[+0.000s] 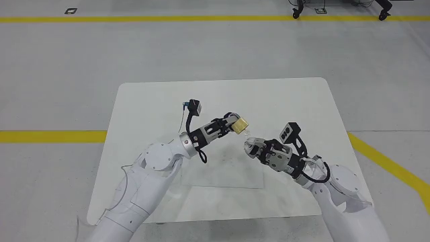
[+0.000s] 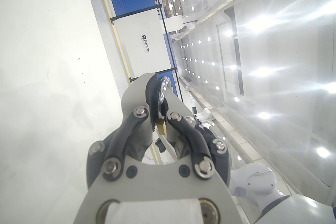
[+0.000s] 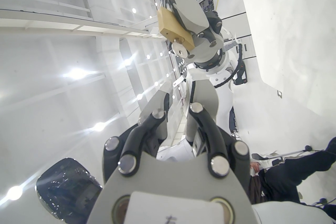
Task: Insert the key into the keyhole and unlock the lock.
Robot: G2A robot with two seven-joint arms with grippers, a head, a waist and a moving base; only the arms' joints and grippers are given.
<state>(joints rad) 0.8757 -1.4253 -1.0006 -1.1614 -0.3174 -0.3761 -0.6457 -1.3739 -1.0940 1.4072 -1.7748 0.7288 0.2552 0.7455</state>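
Currently: both arms are raised over the middle of the white worktop [image 1: 168, 107], meeting near frame centre in the top view.
lock [image 1: 240, 126]: brass padlock, held off the worktop and tilted. In the right wrist view it sits upper centre of the frame.
left hand [image 1: 232, 124]: clamped on the lock, fingers [image 2: 134, 95] closed around its silver shackle [image 2: 163, 88]. The brass body sticks out toward the other arm.
key [image 3: 180, 50]: round silvery head sits against the lock's keyhole face. The blade is hidden. Can't tell whether the shackle is released or locked.
right hand [image 1: 253, 146]: fingers [image 3: 203, 96] apart with nothing between them. It sits just lower right of the lock in the top view, near the key but not touching it.
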